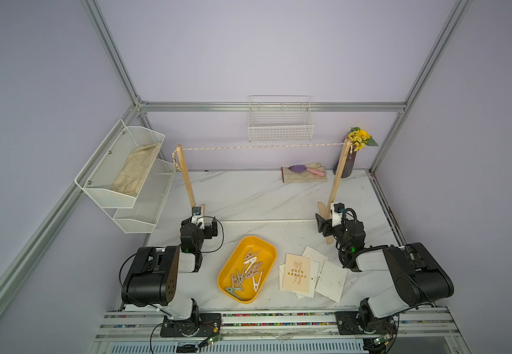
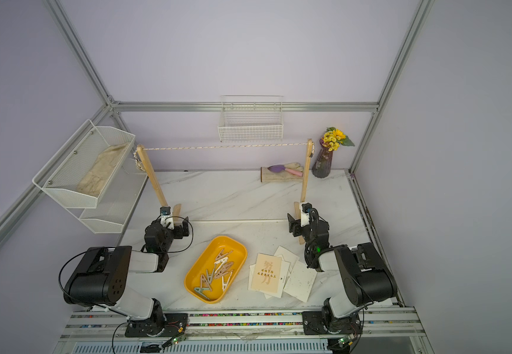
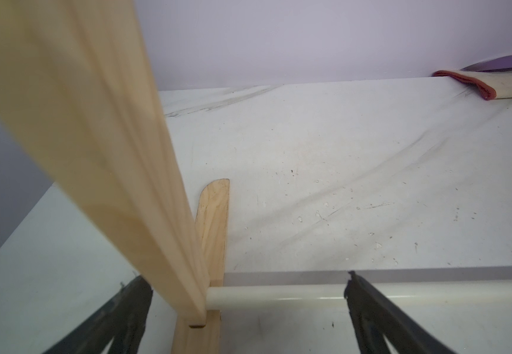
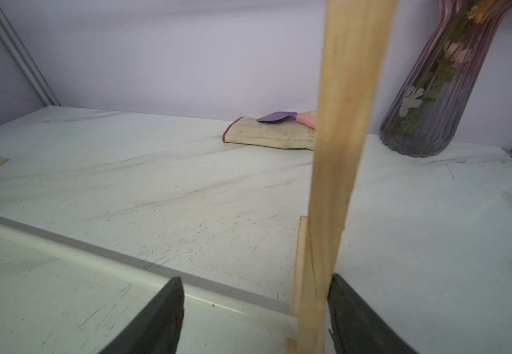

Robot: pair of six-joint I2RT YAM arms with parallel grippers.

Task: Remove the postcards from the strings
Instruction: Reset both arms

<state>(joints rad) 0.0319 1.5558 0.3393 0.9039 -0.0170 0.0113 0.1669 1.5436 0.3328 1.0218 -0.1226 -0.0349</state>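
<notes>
The string (image 1: 260,147) (image 2: 224,146) stretches bare between two light wooden posts. The postcards (image 1: 329,280) (image 2: 300,283) lie in a loose pile on the table at the front right, a tan one with orange characters (image 1: 297,274) on top. My left gripper (image 3: 247,282) (image 1: 198,211) is open, with the foot of the left post (image 3: 144,214) between its fingers. My right gripper (image 4: 256,280) (image 1: 329,219) is open around the foot of the right post (image 4: 331,214), one finger (image 4: 349,306) right against the wood.
A yellow tray (image 1: 262,245) holding several clothespins (image 1: 248,269) lies between my arms. A white rod (image 3: 279,295) (image 4: 64,254) joins the posts' feet. At the back are a glove with a purple trowel (image 1: 305,173), a flower vase (image 1: 348,165), a wall basket (image 1: 280,122) and mesh shelves (image 1: 119,171).
</notes>
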